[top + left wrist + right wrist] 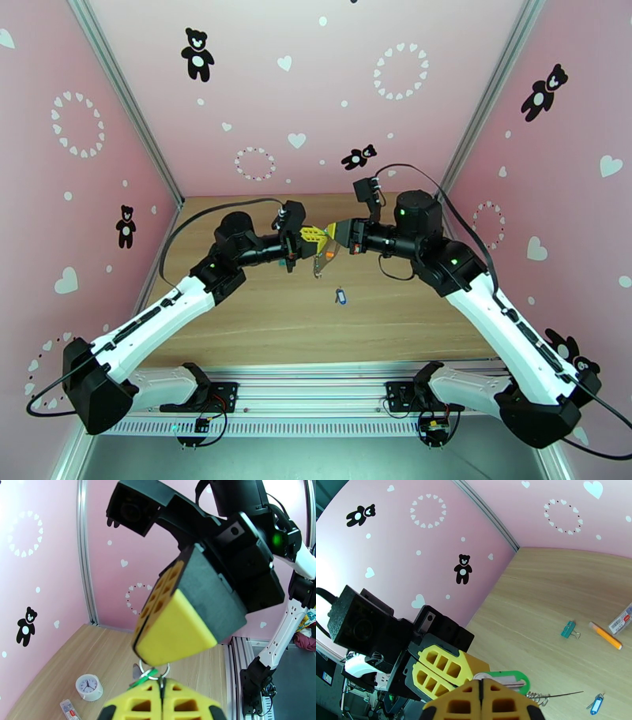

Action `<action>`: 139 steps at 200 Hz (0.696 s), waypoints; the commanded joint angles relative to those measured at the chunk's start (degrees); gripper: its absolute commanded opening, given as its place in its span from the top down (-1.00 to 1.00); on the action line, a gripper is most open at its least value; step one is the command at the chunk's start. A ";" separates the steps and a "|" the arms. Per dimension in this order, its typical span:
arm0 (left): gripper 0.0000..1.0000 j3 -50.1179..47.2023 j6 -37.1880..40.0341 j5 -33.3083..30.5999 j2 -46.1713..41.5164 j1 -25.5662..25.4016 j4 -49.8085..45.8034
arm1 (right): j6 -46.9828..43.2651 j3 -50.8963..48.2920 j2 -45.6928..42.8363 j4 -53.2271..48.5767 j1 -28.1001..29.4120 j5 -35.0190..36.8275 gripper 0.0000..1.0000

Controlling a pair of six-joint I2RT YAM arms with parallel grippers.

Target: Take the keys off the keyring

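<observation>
Pink walls [316, 95] printed with black bears and white hearts enclose a pale wooden desk [261, 316], above whose middle the two arms meet tip to tip. From the left wrist view, the left claw [161, 685] has its yellow fingers pressed together at the bottom centre of the frame, pinching the lower arc of the keyring [167, 671], a thin metal ring. The right claw [152, 659] reaches down from the upper right, also closed, its tip meeting the ring's upper arc. The green key [511, 677] hangs at that junction. In the right wrist view its bright plastic head juts to the right of the closed fingertips. Just below it sits a coil of grey wire [537, 696] with a straight strand running right, though whether it hangs or lies on the desk cannot be told. The blue key [340, 296] lies alone on the wood, apart from the ring, just below the claws in the overhead view. A teal binder clip [568, 630] and an orange pen [605, 635] rest at the right of the right wrist view. A small white clock [89, 686] and a clear packet [70, 711] sit at the lower left of the left wrist view.
</observation>
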 commanded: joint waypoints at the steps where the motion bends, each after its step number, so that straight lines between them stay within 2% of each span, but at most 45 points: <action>1: 1.00 0.28 -2.77 2.06 -1.55 -0.11 11.63 | -3.48 -1.57 0.16 -3.73 -0.42 2.19 1.00; 30: 1.00 -1.82 -3.96 -0.13 -3.19 -0.11 17.74 | -7.62 -0.13 -0.22 -7.68 -0.64 7.10 1.00; 64: 1.00 -1.93 -6.63 -0.74 -2.47 -0.16 22.09 | -6.94 -2.87 1.75 -3.46 -0.47 2.15 1.00; 105: 1.00 -3.36 -10.07 -3.22 -0.67 -0.32 29.25 | -1.80 -4.60 1.60 7.11 -0.44 0.77 1.00; 128: 1.00 -4.53 -10.25 -5.36 -0.99 -0.36 30.53 | -3.84 -2.04 3.55 3.56 -0.47 -0.70 1.00; 139: 1.00 -5.33 -9.59 -6.41 -1.51 -0.40 29.60 | -4.35 -2.25 2.15 5.31 -0.47 -0.66 1.00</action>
